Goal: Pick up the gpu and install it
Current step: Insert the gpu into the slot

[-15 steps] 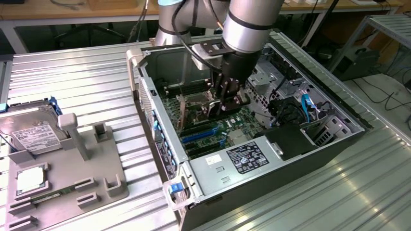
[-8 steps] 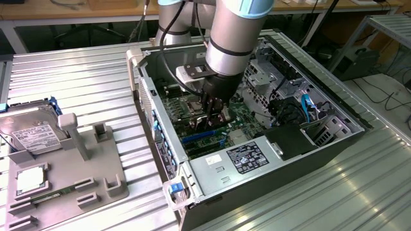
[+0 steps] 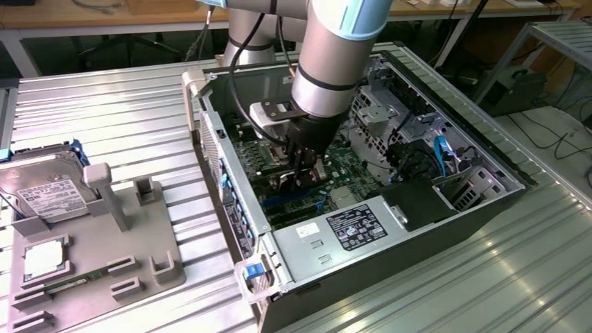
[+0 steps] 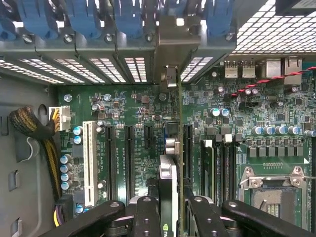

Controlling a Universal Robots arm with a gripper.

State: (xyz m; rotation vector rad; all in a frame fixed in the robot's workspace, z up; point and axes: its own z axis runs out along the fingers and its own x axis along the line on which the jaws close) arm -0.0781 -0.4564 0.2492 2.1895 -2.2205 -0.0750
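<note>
Inside the open computer case (image 3: pixel 481 208), my gripper (image 3: pixel 298 163) reaches down to the green motherboard (image 3: pixel 347 170). It is shut on the gpu (image 3: pixel 294 186), a thin dark card. In the wrist view the gpu (image 4: pixel 168 182) stands edge-on between my black fingers (image 4: pixel 148 217), with the gripper (image 4: pixel 173 210) clamped on its two faces. Its silvery bracket (image 4: pixel 170 44) lies against the case's rear slot openings, under the blue latches (image 4: pixel 128 17). The card's lower edge runs along a black expansion slot on the board; I cannot tell whether it is seated.
A silver hard drive (image 3: pixel 46 194) and a processor chip (image 3: pixel 41 260) rest in a grey fixture (image 3: pixel 129 243) on the exterior view's left. The power supply (image 3: pixel 356 229), drive cage (image 3: pixel 389 118) and blue cables (image 3: pixel 444 156) crowd the case. A white slot (image 4: pixel 89 163) and processor socket (image 4: pixel 274 195) flank the card.
</note>
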